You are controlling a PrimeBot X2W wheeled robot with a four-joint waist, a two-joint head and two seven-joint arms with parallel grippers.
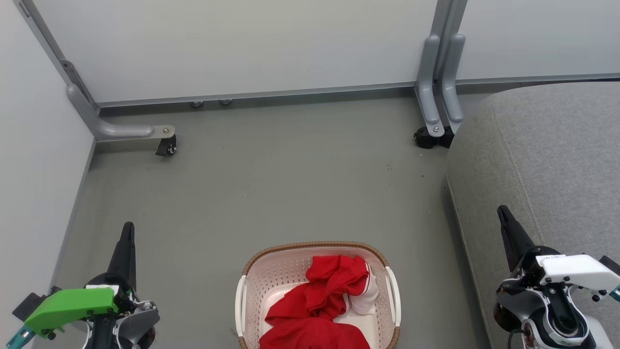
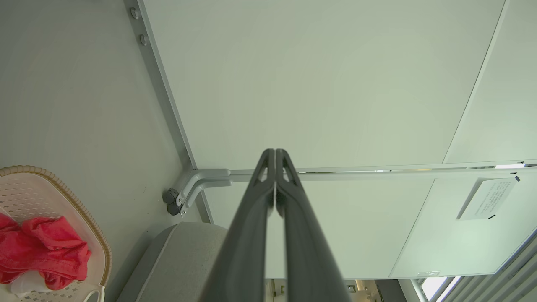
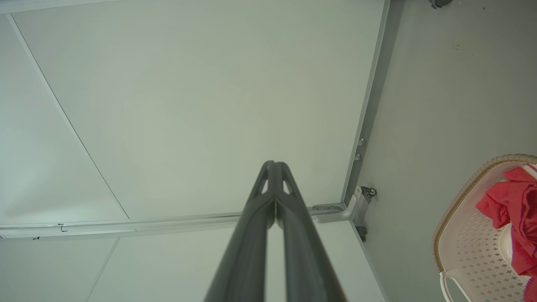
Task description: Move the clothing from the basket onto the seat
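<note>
Red clothing [image 1: 322, 303] with a white striped part lies bunched in the cream perforated basket [image 1: 252, 281], which stands on the floor at the bottom middle of the head view. The grey seat [image 1: 547, 155] fills the right side. My left gripper [image 1: 128, 227] is shut and empty, low at the left of the basket. Over the seat's near edge, right of the basket, my right gripper [image 1: 502, 209] is shut and empty too. The left wrist view shows its tips [image 2: 275, 152] pressed together, the basket [image 2: 63, 188] with clothing [image 2: 42, 247] at lower left. The right wrist view shows closed tips [image 3: 273, 163] and the basket [image 3: 457, 197].
White partition panels [image 1: 242, 43] on grey wheeled feet [image 1: 167, 145] close off the back and left. Another caster foot [image 1: 431, 135] stands by the seat's far corner. Grey floor [image 1: 290, 184] lies between the basket and the panels.
</note>
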